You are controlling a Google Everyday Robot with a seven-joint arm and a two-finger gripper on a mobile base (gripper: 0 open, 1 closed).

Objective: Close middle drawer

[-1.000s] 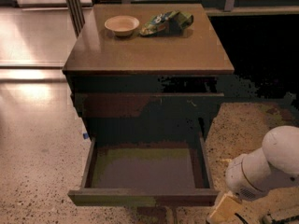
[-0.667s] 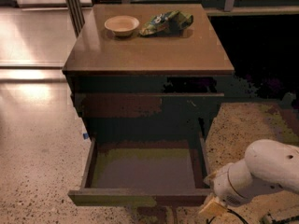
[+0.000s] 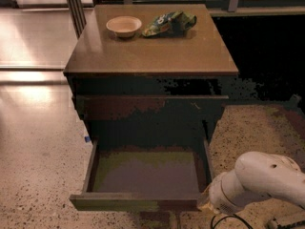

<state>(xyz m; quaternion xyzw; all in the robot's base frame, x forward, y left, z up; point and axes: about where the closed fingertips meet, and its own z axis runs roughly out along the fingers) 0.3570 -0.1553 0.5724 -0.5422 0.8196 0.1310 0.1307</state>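
Middle drawer [image 3: 133, 202] pulled far out of the cabinet [image 3: 152, 56], bare floor exposed, front panel nearest the camera; gripper [image 3: 206, 205] low at that panel's right front corner, just beside or touching it, open-or-closed state impossible to tell. Best to shift contact from the corner toward the middle of the front face, then push straight back along the runners, level and steady, avoiding sideways load likely to skew and jam the box; ease off on reaching flush. Bowl [image 3: 124, 26] and snack bag [image 3: 170, 23] on top, well apart from the work.
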